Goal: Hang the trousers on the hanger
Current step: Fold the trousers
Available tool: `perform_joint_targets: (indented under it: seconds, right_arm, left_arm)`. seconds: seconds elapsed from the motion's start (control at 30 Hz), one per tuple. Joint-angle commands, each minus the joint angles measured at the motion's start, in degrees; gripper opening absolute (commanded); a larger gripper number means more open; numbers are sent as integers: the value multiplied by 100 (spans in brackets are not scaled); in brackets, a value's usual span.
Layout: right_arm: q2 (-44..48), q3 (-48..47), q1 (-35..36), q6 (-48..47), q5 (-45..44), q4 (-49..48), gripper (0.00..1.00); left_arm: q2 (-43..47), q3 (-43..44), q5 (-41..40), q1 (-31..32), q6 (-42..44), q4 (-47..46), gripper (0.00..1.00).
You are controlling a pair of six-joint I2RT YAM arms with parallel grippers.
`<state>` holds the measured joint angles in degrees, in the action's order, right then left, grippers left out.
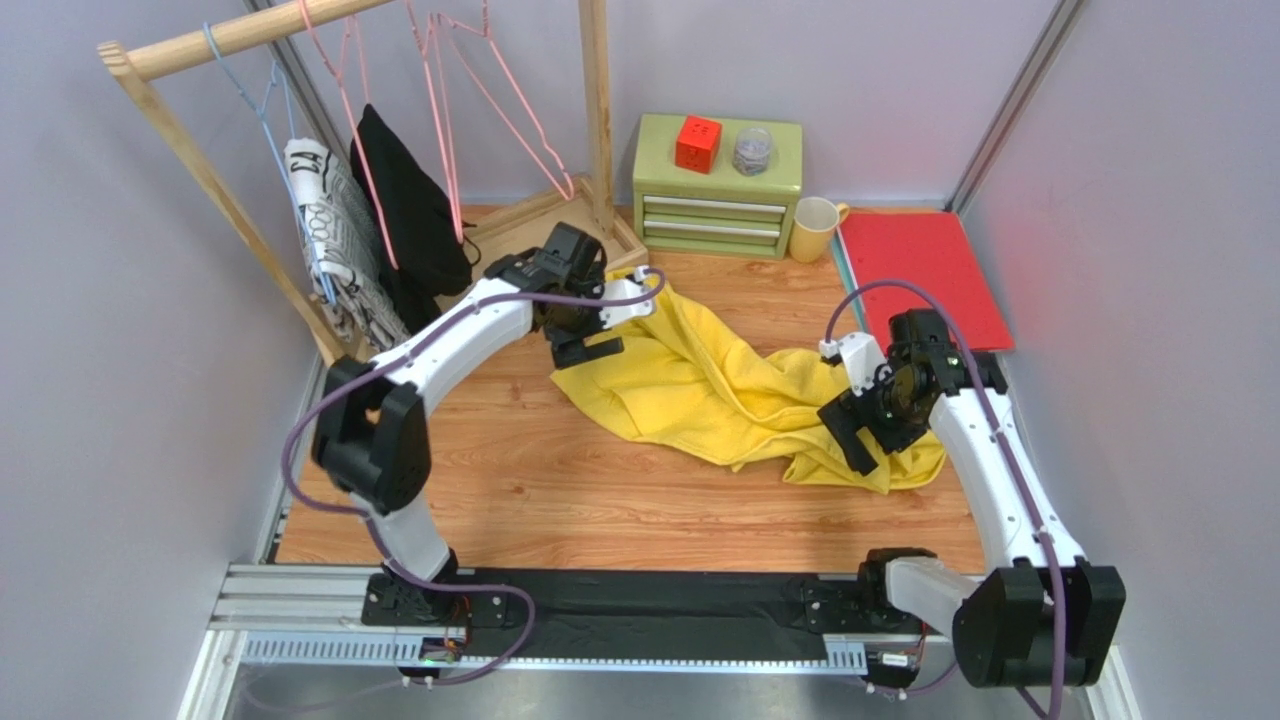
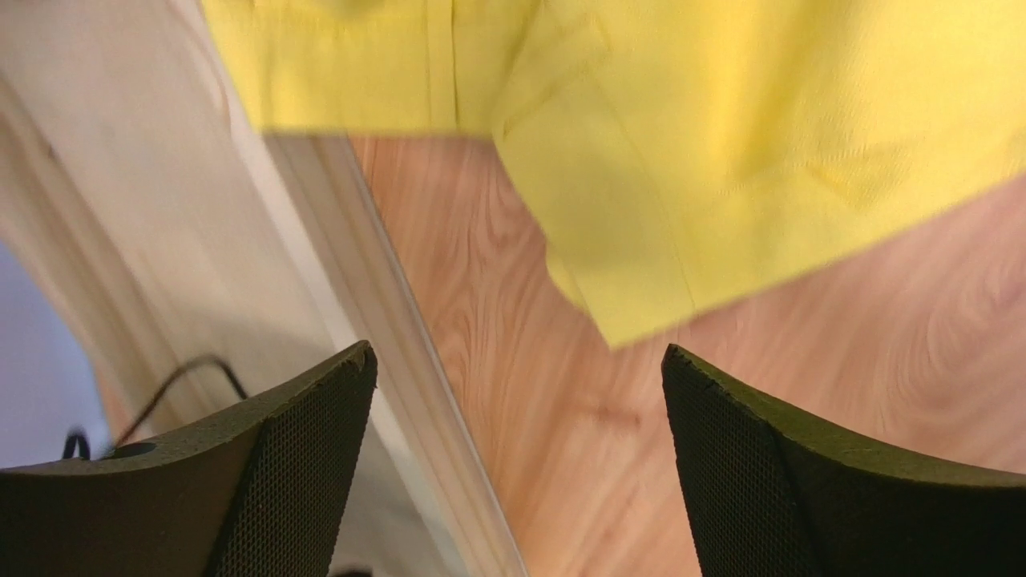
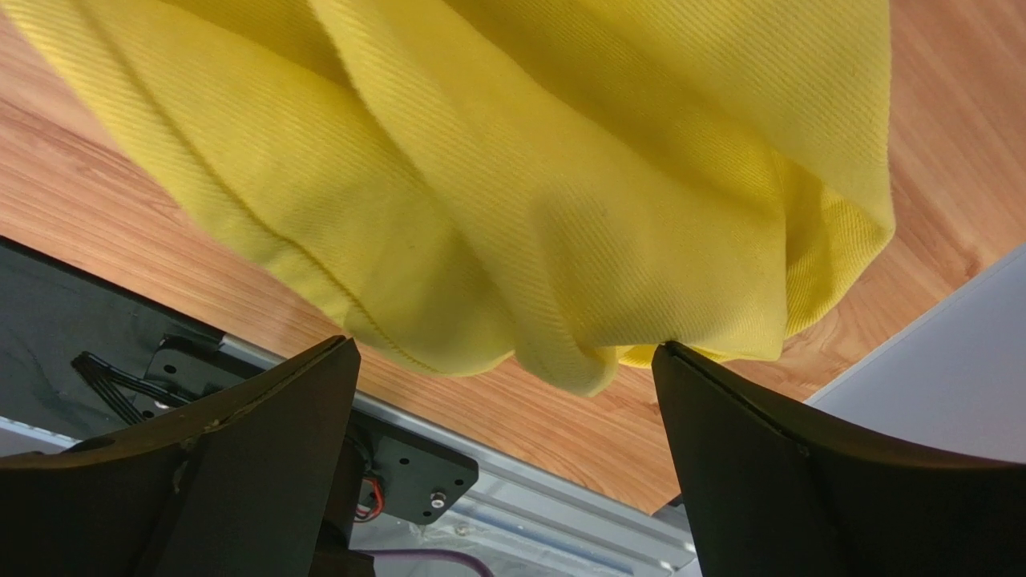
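The yellow trousers [image 1: 706, 383] lie crumpled on the wooden table, spread from the centre to the right. Pink wire hangers [image 1: 440, 135] hang from the rack's rail at the back left. My left gripper [image 1: 594, 338] hovers open over the trousers' back-left corner, next to the rack's base. In its wrist view the cloth [image 2: 723, 156] lies ahead of the open left gripper [image 2: 516, 355], with bare wood between the fingers. My right gripper [image 1: 857, 435] stands open above the trousers' front-right folds. There a bunched fold [image 3: 542, 180] hangs just in front of the wide-apart right gripper [image 3: 506, 349].
A wooden clothes rack [image 1: 226, 38] stands back left, holding a black garment [image 1: 406, 203], a patterned garment [image 1: 334, 225] and a light blue hanger [image 1: 278, 90]. A green drawer chest [image 1: 718, 188], yellow mug [image 1: 813, 228] and red folder [image 1: 921, 270] sit along the back right.
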<state>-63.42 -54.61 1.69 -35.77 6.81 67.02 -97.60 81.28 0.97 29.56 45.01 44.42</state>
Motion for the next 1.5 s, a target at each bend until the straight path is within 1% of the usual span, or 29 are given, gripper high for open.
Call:
perform_joint_targets:
  seconds: [0.0, 0.1, 0.2, 0.27, 0.37, 0.4, 0.47, 0.5, 0.57, 0.6, 0.67, 0.7, 0.77, 0.8, 0.83, 0.87, 0.9, 0.93, 0.97, 1.0, 1.03, 1.07, 1.13, 1.17, 1.23, 1.3, 1.33, 1.37, 1.47]
  right_arm:
    - [-416, -278, -450, 140, -233, -67, 100]
    - [-750, -340, -723, 79, -119, -75, 100]
    - [-1040, -357, -811, -9, -57, -93, 100]
    - [-1207, -357, -811, -53, -74, -145, 100]
    - [-1427, -401, -828, -88, -92, -286, 100]
    - [-1480, -445, -846, -88, -66, -330, 100]
    - [-1656, -585, -907, -71, 4, -348, 100]
    - [-1717, -638, -925, -71, 22, -339, 100]
    - [-1840, -831, -1004, -114, 75, -304, 99]
    - [-1867, -893, -1022, -141, 92, -269, 100]
    - [-1929, -1094, -1066, -211, 154, -199, 99]
    - [-1955, -1165, -1066, -229, 189, -138, 99]
    - [-1999, -1393, -1066, -316, 416, 99, 98]
    - [-1999, -1447, -1066, -343, 496, 170, 98]
    - [-1990, -1491, -1075, -395, 566, 258, 98]
    - [-1964, -1526, -1075, -483, 680, 363, 98]
    - [-1894, -1544, -1083, -545, 699, 390, 98]
    - [-1859, -1527, -1092, -623, 743, 416, 98]
    - [-1815, -1509, -1136, -763, 795, 425, 97]
    - [-1814, -1500, -1162, -791, 822, 417, 97]
    - [-1832, -1526, -1232, -809, 874, 408, 97]
    - [-1884, -1561, -1268, -809, 1127, 478, 96]
    - [-2086, -1702, -1286, -616, 1401, 557, 96]
    - [-2157, -1728, -1294, -511, 1733, 592, 96]
    - [-2289, -1607, -1286, -2, 2060, 444, 96]
    - [-2289, -1396, -1286, 481, 2368, -205, 98]
    - [-2289, -1142, -1277, 953, 2465, -451, 99]
    - [-2306, -1053, -1268, 1184, 2587, -958, 100]
    - [-2701, -1051, -1189, 1888, 2772, -1515, 98]
  left_arm:
    - [-775, 879, 1078, 58, 367, -136, 94]
    - [-1311, 1223, 1291, 102, 481, -136, 94]
    - [-1734, 1321, 1239, 146, 622, -92, 94]
    - [-1902, 1286, 1073, 155, 710, 13, 89]
    - [-2113, 1198, 879, 155, 886, 469, 68]
    - [-2105, 1032, 800, 155, 912, 584, 52]
    - [-2009, 769, 537, 155, 921, 813, 35]
    - [-1826, 445, 483, 155, 956, 935, 22]
    - [-1474, -39, 282, 138, 957, 1191, 12]
    - [-994, -607, 220, 129, 930, 1226, 6]
    - [-438, -1155, 210, 129, 886, 1647, 2]
    - [104, -1645, 219, 120, 843, 2049, 0]
    - [905, -2114, 106, 120, 668, 2376, 0]
    - [1145, -2455, 87, 111, 640, 2726, 0]
    - [1373, -2572, 70, 94, 597, 2860, 0]
    - [1793, -2677, 131, 7, 527, 2966, 4]
    - [2006, -2652, 210, -55, 500, 3123, 22]
    - [2182, -2582, 315, -125, 482, 3186, 32]
    - [2489, -2373, 577, -222, 499, 3256, 48]
    - [2613, -2266, 684, -249, 500, 3326, 55]
    - [2719, -2178, 763, -258, 456, 3284, 59]
    - [2851, -2055, 799, -258, 377, 3205, 62]
    - [2887, -1923, 834, -275, 315, 2985, 63]
    - [2887, -1870, 843, -310, 202, 2889, 65]
    - [2843, -1852, 861, -354, 113, 2625, 68]
    - [2791, -1931, 835, -381, -19, 2423, 71]
    - [2764, -1957, 834, -398, -45, 2370, 71]
    - [2721, -2045, 808, -425, -106, 2317, 72]
    - [2580, -2168, 694, -556, -195, 2106, 72]
